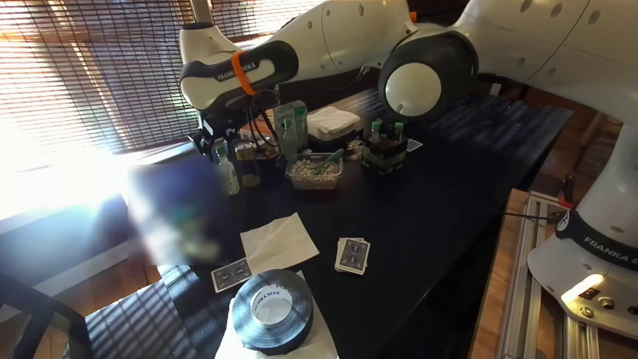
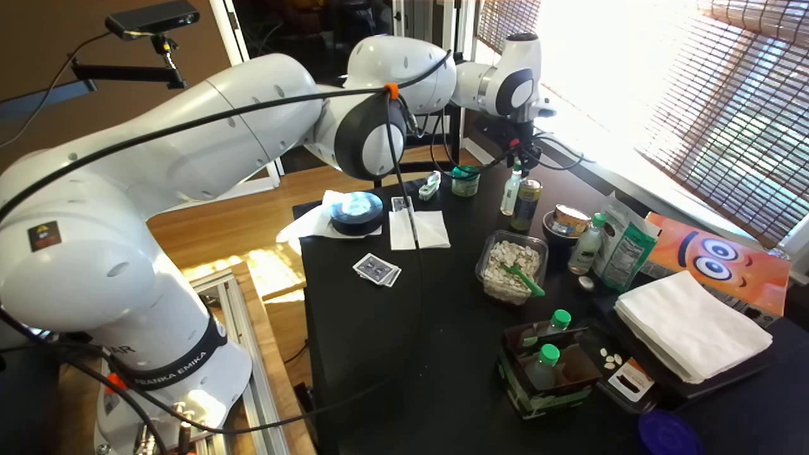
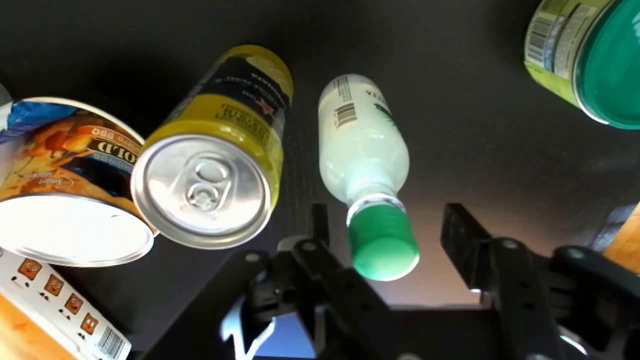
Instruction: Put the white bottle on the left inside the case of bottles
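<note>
The white bottle (image 1: 231, 175) stands upright on the dark table with a green cap, beside a yellow can. It also shows in an exterior view (image 2: 510, 194) and in the wrist view (image 3: 362, 140). My gripper (image 3: 388, 232) is open, its fingers on either side of the green cap and apart from it. The gripper also shows above the bottle in both exterior views (image 1: 214, 142) (image 2: 526, 158). The case of bottles (image 2: 528, 395) is a low dark-green carton holder with two green-capped bottles standing in it and an open compartment. It also shows in an exterior view (image 1: 383, 162).
The yellow can (image 3: 210, 165) stands close beside the bottle. A snack can (image 3: 70, 180), a second green-capped bottle (image 2: 586, 249), a pouch (image 2: 626, 246) and a tub of seeds (image 2: 512, 268) stand between bottle and case. A green-lidded can (image 3: 575, 60) is on the other side.
</note>
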Available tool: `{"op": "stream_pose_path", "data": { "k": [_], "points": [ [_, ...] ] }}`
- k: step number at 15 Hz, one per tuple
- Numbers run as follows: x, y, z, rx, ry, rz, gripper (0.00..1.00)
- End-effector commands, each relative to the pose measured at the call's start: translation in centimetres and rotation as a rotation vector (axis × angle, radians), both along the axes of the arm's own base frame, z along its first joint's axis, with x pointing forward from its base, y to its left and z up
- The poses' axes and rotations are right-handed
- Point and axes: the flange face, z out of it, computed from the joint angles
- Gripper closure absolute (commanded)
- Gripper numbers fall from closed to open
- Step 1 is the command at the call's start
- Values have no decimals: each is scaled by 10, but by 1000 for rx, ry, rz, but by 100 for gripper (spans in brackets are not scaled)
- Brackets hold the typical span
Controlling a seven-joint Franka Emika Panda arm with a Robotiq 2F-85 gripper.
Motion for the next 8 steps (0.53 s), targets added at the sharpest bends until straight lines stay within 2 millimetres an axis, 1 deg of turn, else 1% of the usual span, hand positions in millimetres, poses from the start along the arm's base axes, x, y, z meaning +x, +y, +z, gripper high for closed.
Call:
{"op": "stream_pose_path", "data": {
  "k": [1, 2, 3, 5, 7, 8],
  "points": [
    [2, 0, 2, -8, -18, -4, 45],
    [2, 0, 2, -10, -17, -6, 46],
    [2, -1, 2, -11, -16, -7, 56],
    [2, -1, 2, -12, -15, -9, 61],
    [2, -2, 2, -13, -14, -11, 75],
    [2, -2, 2, -15, -14, -12, 80]
  ]
}}
